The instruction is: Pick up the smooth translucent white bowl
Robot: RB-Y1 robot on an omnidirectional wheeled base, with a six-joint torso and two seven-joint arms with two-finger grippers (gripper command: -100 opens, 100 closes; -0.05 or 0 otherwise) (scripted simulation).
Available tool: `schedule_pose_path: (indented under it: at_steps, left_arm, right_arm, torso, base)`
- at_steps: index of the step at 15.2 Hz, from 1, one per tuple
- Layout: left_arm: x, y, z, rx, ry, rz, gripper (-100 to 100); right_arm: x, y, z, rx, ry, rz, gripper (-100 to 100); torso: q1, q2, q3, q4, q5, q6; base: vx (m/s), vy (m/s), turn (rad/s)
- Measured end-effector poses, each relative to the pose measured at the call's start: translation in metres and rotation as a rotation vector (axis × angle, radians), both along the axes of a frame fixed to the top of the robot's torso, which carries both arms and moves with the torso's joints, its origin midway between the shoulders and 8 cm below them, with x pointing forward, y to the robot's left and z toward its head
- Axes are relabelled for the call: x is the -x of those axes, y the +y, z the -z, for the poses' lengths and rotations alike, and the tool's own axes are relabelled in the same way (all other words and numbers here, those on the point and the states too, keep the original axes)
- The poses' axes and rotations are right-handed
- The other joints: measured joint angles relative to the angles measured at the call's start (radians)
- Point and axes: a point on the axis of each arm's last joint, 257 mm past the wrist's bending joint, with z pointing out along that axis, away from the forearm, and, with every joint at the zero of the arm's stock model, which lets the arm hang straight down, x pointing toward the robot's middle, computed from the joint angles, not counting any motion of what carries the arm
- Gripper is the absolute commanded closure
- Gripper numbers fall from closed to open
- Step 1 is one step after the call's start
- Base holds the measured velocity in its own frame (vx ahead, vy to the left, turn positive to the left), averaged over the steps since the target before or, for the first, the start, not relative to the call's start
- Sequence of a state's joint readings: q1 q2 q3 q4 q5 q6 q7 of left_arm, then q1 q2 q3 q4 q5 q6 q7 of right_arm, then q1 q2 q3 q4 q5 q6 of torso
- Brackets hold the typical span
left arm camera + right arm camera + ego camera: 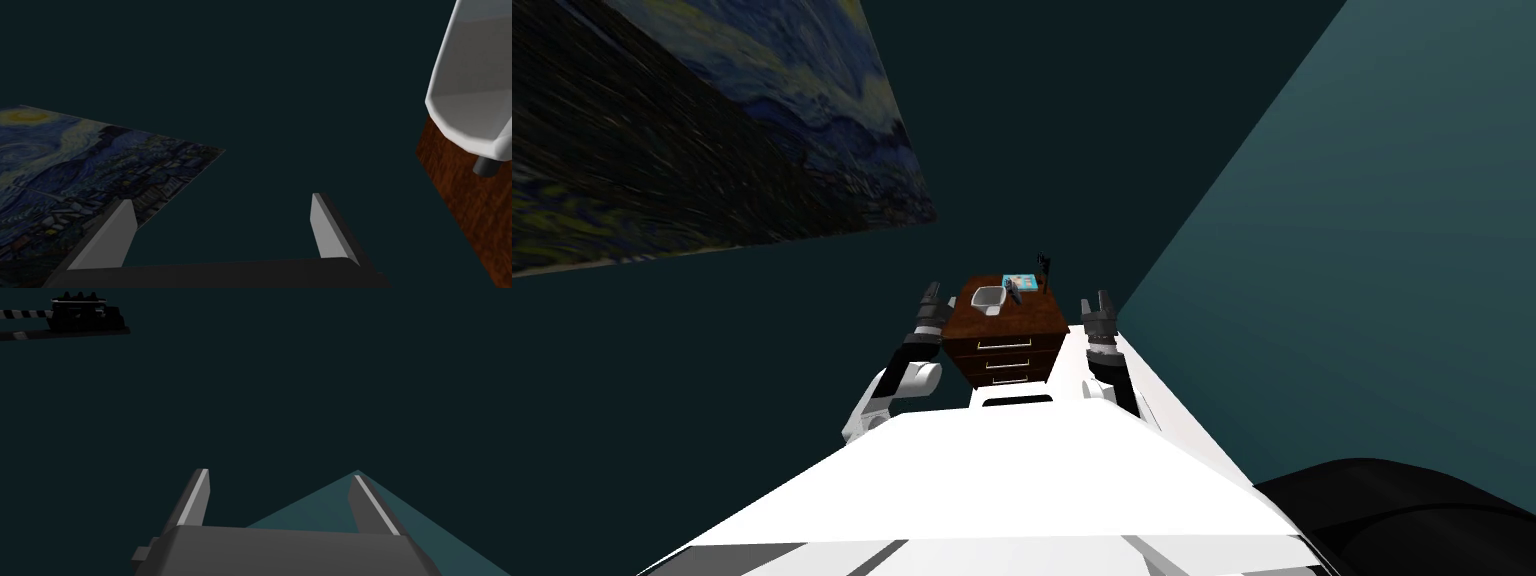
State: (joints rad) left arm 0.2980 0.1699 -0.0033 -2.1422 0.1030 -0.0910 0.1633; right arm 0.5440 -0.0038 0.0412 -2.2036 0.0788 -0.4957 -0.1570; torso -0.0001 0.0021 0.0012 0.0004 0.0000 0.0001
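Observation:
A pale white bowl stands on the left part of a dark brown wooden chest of drawers. In the left wrist view the bowl rises off to one side of my fingers, resting on the wooden top. My left gripper hangs open beside the chest's left edge, apart from the bowl and holding nothing. Off the chest's right side, my right gripper is open and empty as well.
A light blue flat item, a small dark item and a dark upright object share the top behind the bowl. A large painting hangs on the dark wall at left. A teal wall runs along the right.

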Motion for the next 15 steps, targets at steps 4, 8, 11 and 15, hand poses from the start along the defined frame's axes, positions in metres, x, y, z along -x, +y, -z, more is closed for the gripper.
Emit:
schedule_pose_path:
  at_steps: [4, 8, 11, 15]
  left_arm:
    - [-0.013, -0.001, 0.012, 0.009, 0.061, 0.009, -100]
    - [-0.027, -0.003, 0.021, 0.019, 0.119, 0.019, -100]
    - [-0.039, -0.005, 0.029, 0.028, 0.164, 0.026, -100]
    - [-0.052, -0.008, 0.04, 0.041, 0.227, 0.034, -100]
  right_arm:
    - [0.0, 0.0, 0.0, 0.0, 0.0, 0.0, 0]
    - [0.0, 0.0, 0.0, 0.0, 0.0, 0.0, 0]
    - [0.0, 0.0, 0.0, 0.0, 0.0, 0.0, 0]
    - [0.0, 0.0, 0.0, 0.0, 0.0, 0.0, 0]
  torso:
    - [0.0, -0.001, 0.0, 0.0, 0.0, 0.0]
    - [0.0, 0.0, 0.0, 0.0, 0.0, 0.0]
    - [0.0, -0.001, 0.0, 0.0, 0.0, 0.0]
    - [0.0, -0.001, 0.0, 0.0, 0.0, 0.0]
  base:
    - [-0.024, -0.001, -0.003]
    - [-0.026, -0.001, -0.006]
    - [-0.021, -0.003, -0.007]
    - [-0.02, -0.001, -0.007]
